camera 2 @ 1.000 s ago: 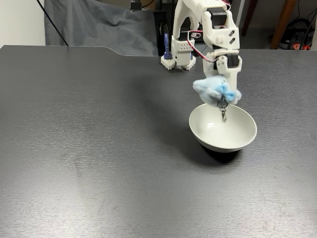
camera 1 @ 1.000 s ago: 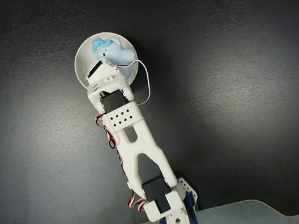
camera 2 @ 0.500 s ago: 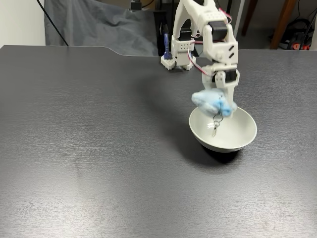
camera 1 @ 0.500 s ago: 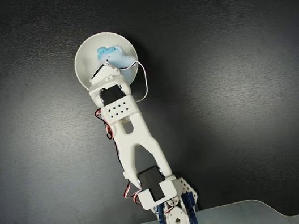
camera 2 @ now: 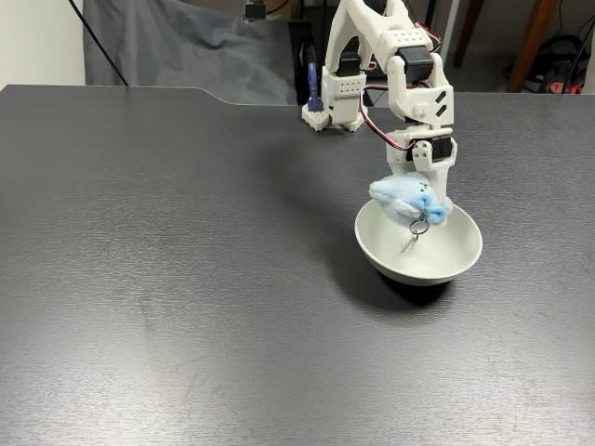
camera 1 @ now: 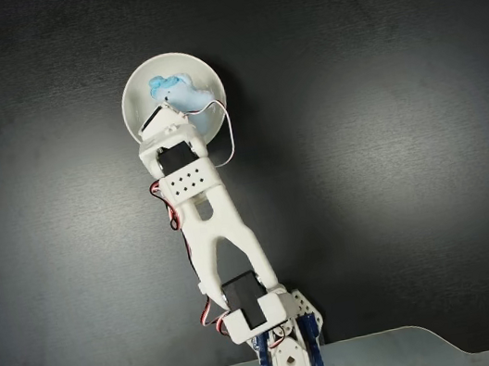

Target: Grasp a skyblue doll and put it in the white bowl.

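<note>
Currently, the white arm (camera 2: 386,56) reaches from its base (camera 2: 333,98) at the far edge of the dark surface (camera 2: 167,279) toward the white bowl (camera 2: 418,243), which stands on the surface toward the right in a fixed view. In the fixed view from above, the arm (camera 1: 211,235) extends from the lower edge of the frame up to the white bowl (camera 1: 139,88), and its wrist section overlaps the lower part of the bowl rim.

The skyblue doll (camera 2: 406,199) is held at the end of the arm, above the far-left portion of the bowl opening and partly over its rim. It is clear of the bowl floor. A small metal keyring clasp (camera 2: 418,228) hangs below the doll, inside the bowl opening. In the fixed view from above, the skyblue doll (camera 1: 175,92) appears within the circle of the bowl, just above the wrist section.

The fingers (camera 2: 435,182) are pinching the doll from above; the plush bulges out to the left of them. The exact contact points are hidden by the plush and the wrist housing. In the fixed view from above, the fingers are covered by the wrist section and their spacing cannot be read.

Red and black wires (camera 1: 175,215) run along the left side of the arm, and a thin white cable (camera 1: 230,138) loops from the wrist section to the right of it. A grey cloth (camera 2: 186,51) lies behind the far edge of the surface.
</note>
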`<state>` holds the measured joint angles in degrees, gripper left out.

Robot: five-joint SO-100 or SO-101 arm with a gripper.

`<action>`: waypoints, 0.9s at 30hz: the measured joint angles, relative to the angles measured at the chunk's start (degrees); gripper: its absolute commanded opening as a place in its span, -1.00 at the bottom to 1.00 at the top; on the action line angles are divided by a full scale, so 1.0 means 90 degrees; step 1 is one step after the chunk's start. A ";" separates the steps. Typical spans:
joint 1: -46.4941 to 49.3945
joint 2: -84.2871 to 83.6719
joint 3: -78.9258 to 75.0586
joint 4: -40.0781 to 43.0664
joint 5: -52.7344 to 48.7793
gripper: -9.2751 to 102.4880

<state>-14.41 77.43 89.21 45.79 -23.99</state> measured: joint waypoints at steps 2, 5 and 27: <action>-0.0010 0.0000 0.0000 0.0000 0.0000 -0.29; -0.0039 0.0000 0.0000 0.0000 0.0000 -0.12; 0.1279 0.1475 -0.0986 0.0000 0.0791 -0.07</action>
<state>-2.90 90.70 80.33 45.79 -16.88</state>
